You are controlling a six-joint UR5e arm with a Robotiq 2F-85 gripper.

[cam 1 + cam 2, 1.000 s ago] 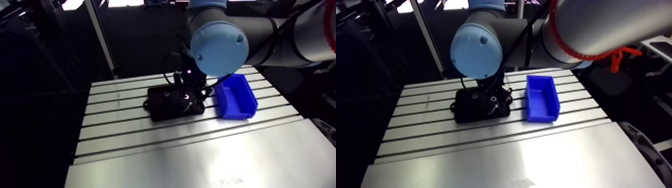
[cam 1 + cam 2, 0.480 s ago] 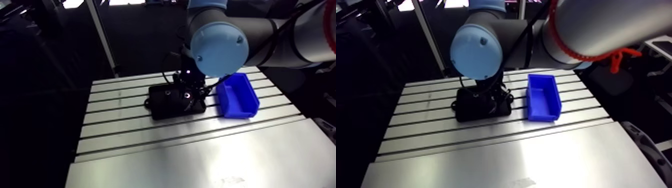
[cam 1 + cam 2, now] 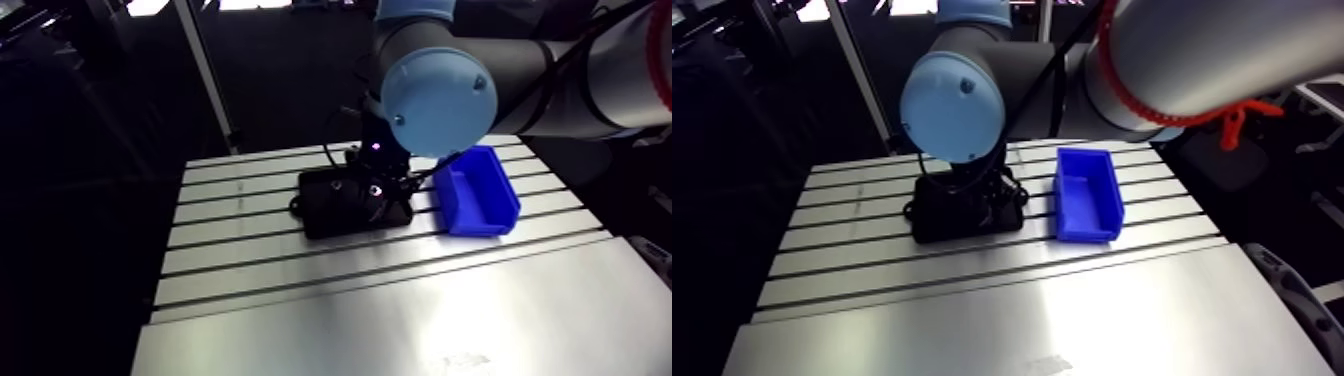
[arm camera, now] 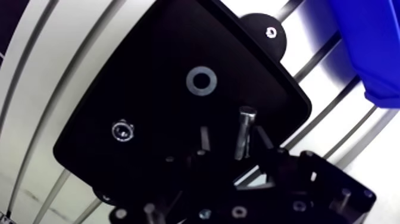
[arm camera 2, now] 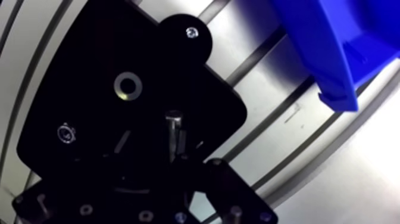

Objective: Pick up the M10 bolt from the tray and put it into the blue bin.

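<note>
Black tray (image 4: 149,71) beneath hand (image 4: 233,142), bolt (image 4: 244,128) at its tip, whether gripped cannot be told, blue bin (image 4: 369,42) cut off

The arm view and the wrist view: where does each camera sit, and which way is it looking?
Arm view: rides on the arm's upper link, looking down across the table at the black tray and blue bin; the light-blue joint cap shows up close.
Wrist view: sits on the wrist, looking down past the end effector at the tray, a bolt and a washer.
Shared: tray, bin and slotted table appear in both.
</note>
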